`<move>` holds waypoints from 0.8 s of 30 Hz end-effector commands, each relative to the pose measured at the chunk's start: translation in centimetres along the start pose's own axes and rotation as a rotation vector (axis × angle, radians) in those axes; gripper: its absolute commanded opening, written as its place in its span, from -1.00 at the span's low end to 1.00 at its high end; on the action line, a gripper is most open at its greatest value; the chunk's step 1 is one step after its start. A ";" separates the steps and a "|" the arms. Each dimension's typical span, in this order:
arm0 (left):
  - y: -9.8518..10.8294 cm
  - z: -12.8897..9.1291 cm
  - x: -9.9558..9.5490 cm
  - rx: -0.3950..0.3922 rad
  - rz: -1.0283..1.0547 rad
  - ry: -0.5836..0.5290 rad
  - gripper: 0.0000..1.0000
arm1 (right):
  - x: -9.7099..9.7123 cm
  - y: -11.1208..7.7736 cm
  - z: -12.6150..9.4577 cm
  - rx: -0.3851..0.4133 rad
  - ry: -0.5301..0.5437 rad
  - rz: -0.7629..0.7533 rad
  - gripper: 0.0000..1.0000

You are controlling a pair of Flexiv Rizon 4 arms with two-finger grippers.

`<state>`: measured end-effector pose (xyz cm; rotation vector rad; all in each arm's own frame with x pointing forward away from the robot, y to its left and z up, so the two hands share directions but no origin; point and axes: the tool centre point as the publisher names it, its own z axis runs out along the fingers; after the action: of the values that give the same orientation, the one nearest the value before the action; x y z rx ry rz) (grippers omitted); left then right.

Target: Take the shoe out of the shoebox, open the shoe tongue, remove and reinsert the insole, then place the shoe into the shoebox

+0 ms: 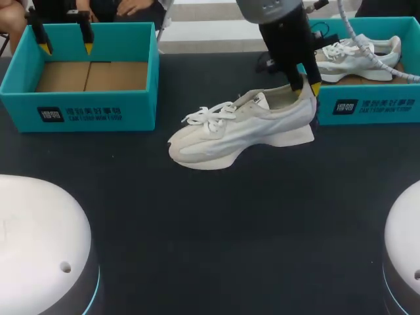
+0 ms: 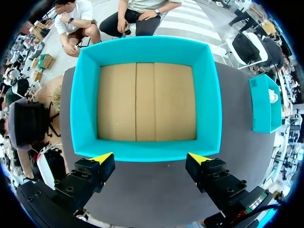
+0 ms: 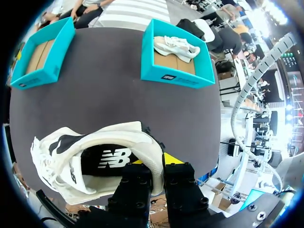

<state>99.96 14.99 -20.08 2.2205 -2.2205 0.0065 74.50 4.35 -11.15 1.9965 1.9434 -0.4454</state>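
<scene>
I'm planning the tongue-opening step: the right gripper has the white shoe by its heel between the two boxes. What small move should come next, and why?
Probably settle the shoe flat on the table, keeping the right gripper shut on its heel collar. The left gripper hangs open over the empty box, far from the laces, so it likely needs a steadied shoe to reach.

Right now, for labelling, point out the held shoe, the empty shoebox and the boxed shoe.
held shoe (image 1: 239, 134): head view, its side panel.
empty shoebox (image 1: 79, 98): head view, its front wall.
boxed shoe (image 1: 341, 60): head view, its side.
</scene>
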 end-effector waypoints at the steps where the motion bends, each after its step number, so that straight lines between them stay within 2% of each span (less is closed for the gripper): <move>1: 0.0 0.0 0.0 -0.001 0.000 -0.001 1.00 | -0.2 0.0 0.0 -0.001 0.005 0.001 -1.00; 9: 0.0 0.0 0.0 -0.001 0.000 -0.001 1.00 | -0.2 0.0 0.0 -0.001 0.005 0.001 -1.00; 13: 0.0 0.0 0.0 -0.001 0.000 -0.001 1.00 | 1.8 -0.4 1.8 0.032 0.020 0.024 -1.00; 24: 0.0 0.0 0.0 -0.001 0.000 -0.001 1.00 | 7.0 -0.5 7.4 -0.031 0.093 0.234 -1.00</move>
<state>99.96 14.99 -20.07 2.2206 -2.2204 0.0065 74.82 7.76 -18.74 2.2215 1.7327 -0.3023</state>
